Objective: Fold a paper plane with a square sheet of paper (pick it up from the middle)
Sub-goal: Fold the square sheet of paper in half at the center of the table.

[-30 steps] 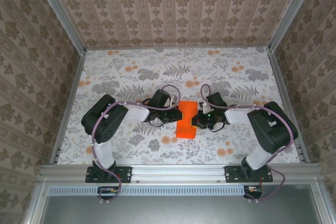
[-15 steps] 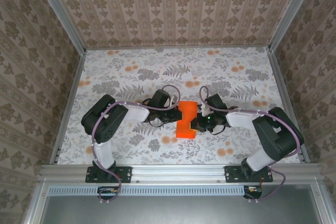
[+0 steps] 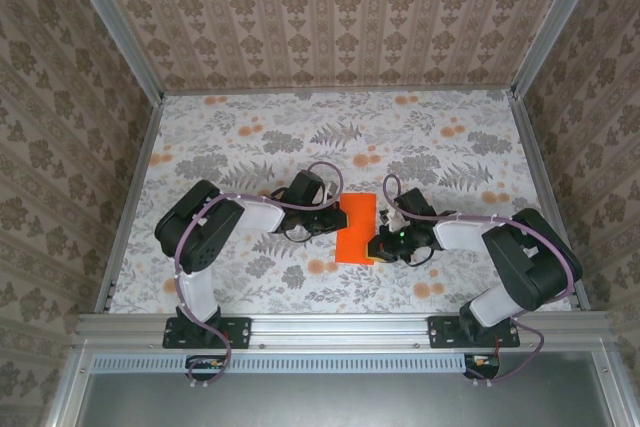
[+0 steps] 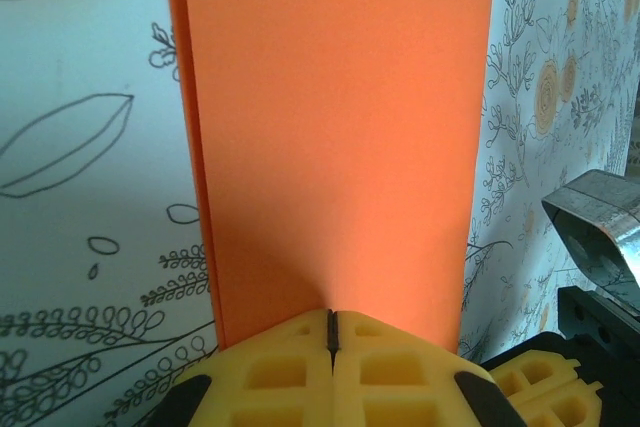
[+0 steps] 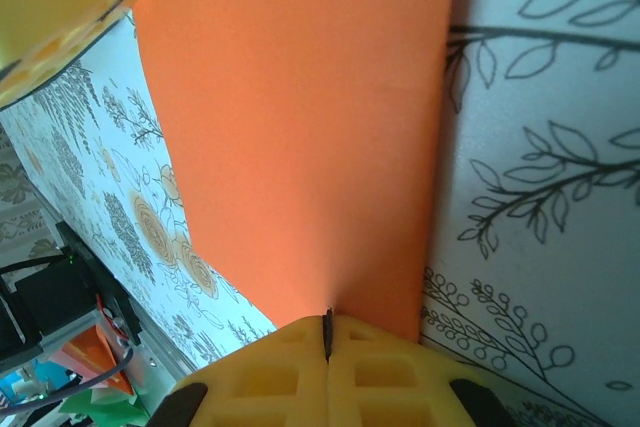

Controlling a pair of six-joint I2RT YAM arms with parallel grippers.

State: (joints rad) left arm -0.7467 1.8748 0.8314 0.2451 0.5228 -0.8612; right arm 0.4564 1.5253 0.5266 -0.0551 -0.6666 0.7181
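1. My left gripper (image 3: 330,222) (image 4: 332,322) is fully closed, its fingertips meeting on the orange sheet of paper (image 3: 355,230) (image 4: 330,127). I cannot tell whether they pinch it.
2. My right gripper (image 3: 378,242) (image 5: 327,322) is closed the same way on the sheet's (image 5: 300,127) other side.
3. The sheet, folded narrow, lies on the flowered table (image 3: 250,137) between my grippers.

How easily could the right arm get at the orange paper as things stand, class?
Probably yes, easily: the right gripper, jaws shut, sits at the edge of the paper with nothing between them. The left gripper is at the opposite edge, not in its way.
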